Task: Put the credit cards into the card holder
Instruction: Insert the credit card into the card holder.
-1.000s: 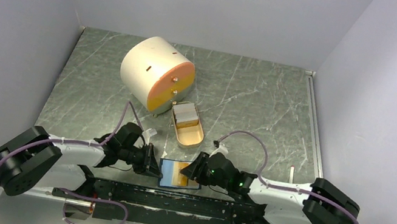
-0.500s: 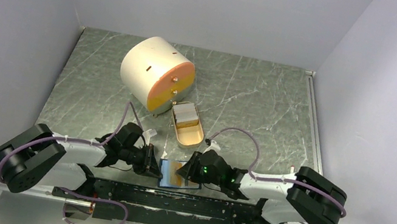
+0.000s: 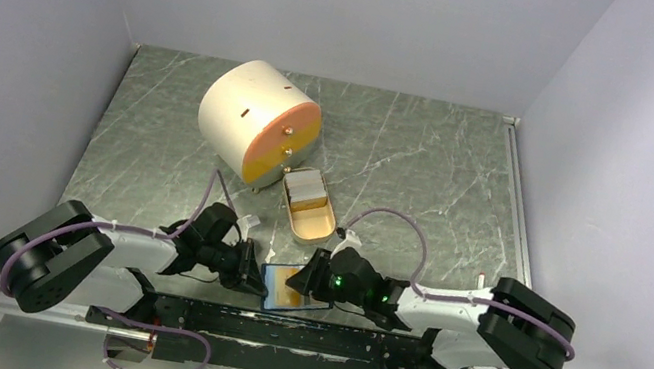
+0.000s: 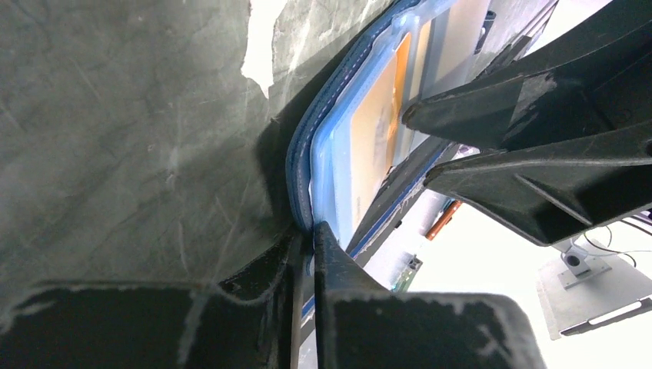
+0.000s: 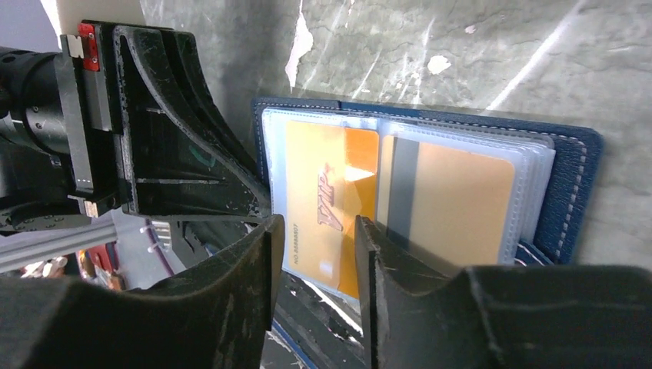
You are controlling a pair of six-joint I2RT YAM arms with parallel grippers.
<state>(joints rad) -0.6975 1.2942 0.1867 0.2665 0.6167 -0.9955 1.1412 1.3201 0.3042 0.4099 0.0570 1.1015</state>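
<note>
The card holder (image 3: 292, 290) lies open on the surface (image 3: 409, 158) at the lower centre of the overhead view, between the two claws. Its dark blue cover faces down. Its clear sleeves (image 5: 530, 165) face up, and an orange card (image 5: 330, 192) shows in the left one.

The left claw (image 4: 307, 231) is closed on the left edge of the card holder, with the blue rim pinched between its fingertips.

The right claw (image 5: 317, 227) stands with its jaws apart over the left sleeve. The orange card shows in the gap between them. Whether the fingertips touch the sleeve cannot be told from these views.

The credit cards (image 3: 305, 185) sit as a whitish stack in the far end of the tan dish (image 3: 315, 228), above the card holder in the overhead view. The dish lies just beside the cream cylinder (image 3: 258, 120), near its orange face.
</note>
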